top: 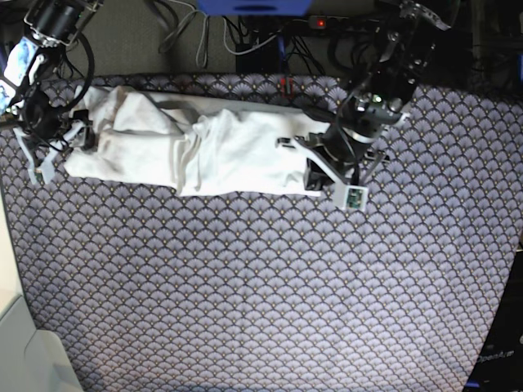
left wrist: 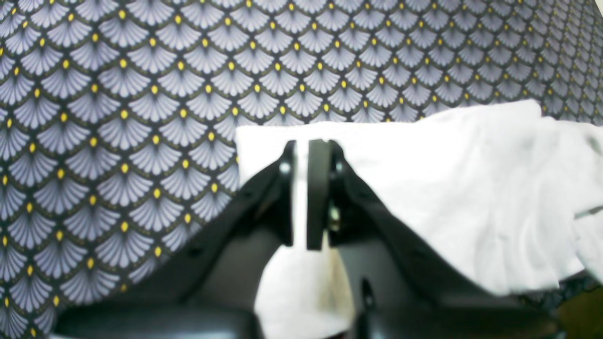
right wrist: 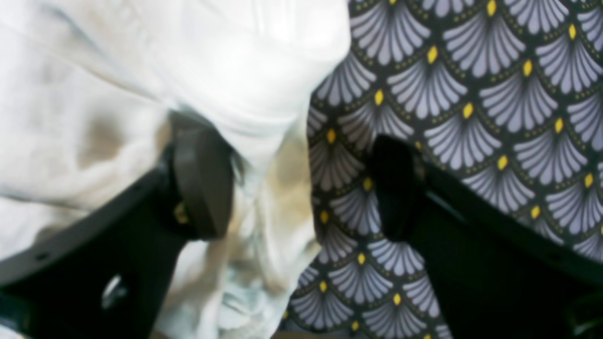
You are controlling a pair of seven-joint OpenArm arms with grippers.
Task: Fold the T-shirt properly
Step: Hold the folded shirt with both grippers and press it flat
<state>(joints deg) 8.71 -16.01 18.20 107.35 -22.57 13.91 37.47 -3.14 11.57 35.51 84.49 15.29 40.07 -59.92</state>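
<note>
The white T-shirt (top: pixel 212 147) lies in a long wrinkled band across the far part of the purple scallop-patterned tablecloth (top: pixel 261 286). At its right end my left gripper (top: pixel 313 178) is raised above the cloth. In the left wrist view that gripper (left wrist: pixel 301 146) is shut, with the T-shirt (left wrist: pixel 447 188) lying below its fingers. My right gripper (top: pixel 73 135) is at the shirt's left end. In the right wrist view the right gripper (right wrist: pixel 294 141) is wide open and straddles the edge of the T-shirt (right wrist: pixel 235 70), one finger over the cloth and the other over the tablecloth (right wrist: pixel 471 94).
Cables and a power strip (top: pixel 270 37) run along the table's back edge behind the shirt. A white surface (top: pixel 20 351) sits at the near left corner. The tablecloth reaches to the dark right edge (top: pixel 511 245).
</note>
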